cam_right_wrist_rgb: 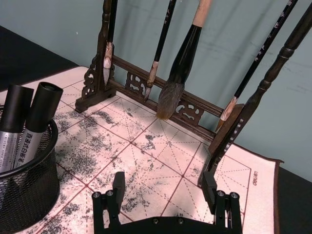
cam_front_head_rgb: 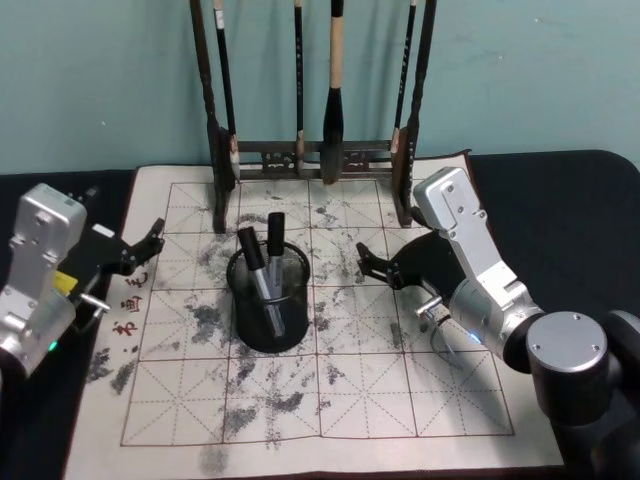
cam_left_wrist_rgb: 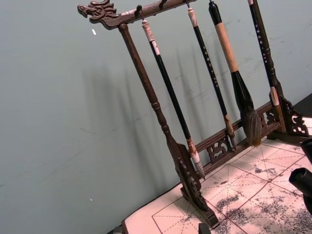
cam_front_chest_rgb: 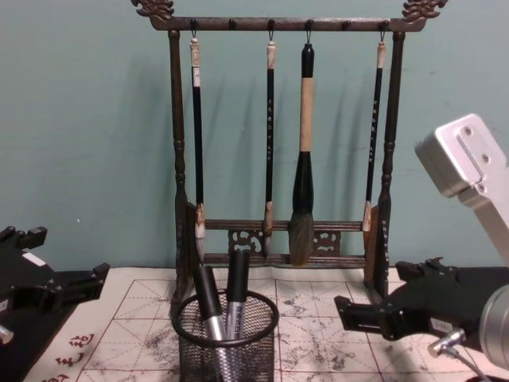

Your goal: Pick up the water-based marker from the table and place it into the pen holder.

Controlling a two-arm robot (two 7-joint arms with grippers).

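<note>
Markers [cam_front_head_rgb: 262, 268], two with black caps, stand upright in the pen holder [cam_front_head_rgb: 268, 322] at the mat's [cam_front_head_rgb: 330, 400] centre on the tabletop [cam_front_head_rgb: 570, 190]. Right hand [cam_front_head_rgb: 366, 262], fingers spread and empty, sits just right of the holder; left hand [cam_front_head_rgb: 150, 240], also released, rests well left.

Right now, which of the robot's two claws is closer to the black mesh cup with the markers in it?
Right, narrowly. The right gripper hangs open just beside the cup, above the mat. The left gripper is open too, a little farther off on the cup's other side.
</note>
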